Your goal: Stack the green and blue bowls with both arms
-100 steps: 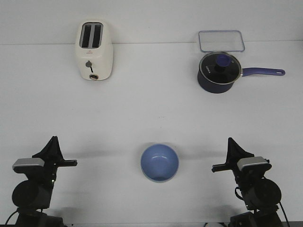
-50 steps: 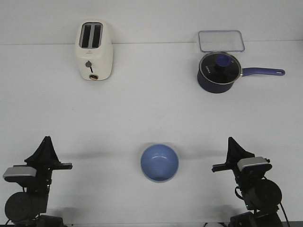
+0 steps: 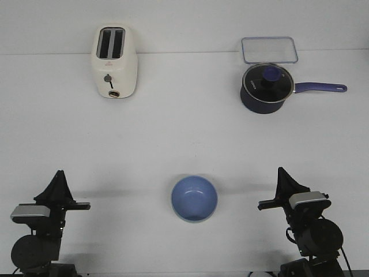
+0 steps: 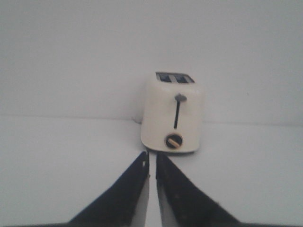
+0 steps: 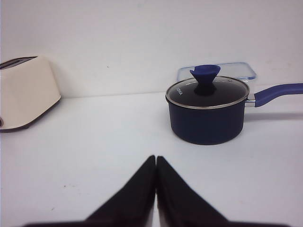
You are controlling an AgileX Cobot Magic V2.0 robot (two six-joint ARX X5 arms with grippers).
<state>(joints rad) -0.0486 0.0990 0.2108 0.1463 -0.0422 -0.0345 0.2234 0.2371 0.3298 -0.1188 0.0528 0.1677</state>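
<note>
You have the light periwinkle blue round bowl (image 3: 194,198) near the worktop's front edge, between the left black pointed gripper (image 3: 59,180), jaws nearly touching, and the right one (image 3: 282,176), jaws pressed together, nearer the right one; no green bowl shows

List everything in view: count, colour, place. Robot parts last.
blue bowl: 1, light blue; near centre of the table, between the arms. A pale blue edge shows at its lower rim; no green bowl shows.
toaster: 1, cream; far left.
saucepan: 1, dark navy, glass lid on, handle pointing right; far right.
clear container: 1, transparent; behind the saucepan.
table: 1, white.
left gripper: 1, black; near left, fingers nearly closed, narrow gap, holding nothing.
right gripper: 1, black; near right, fingers together, holding nothing.
</note>
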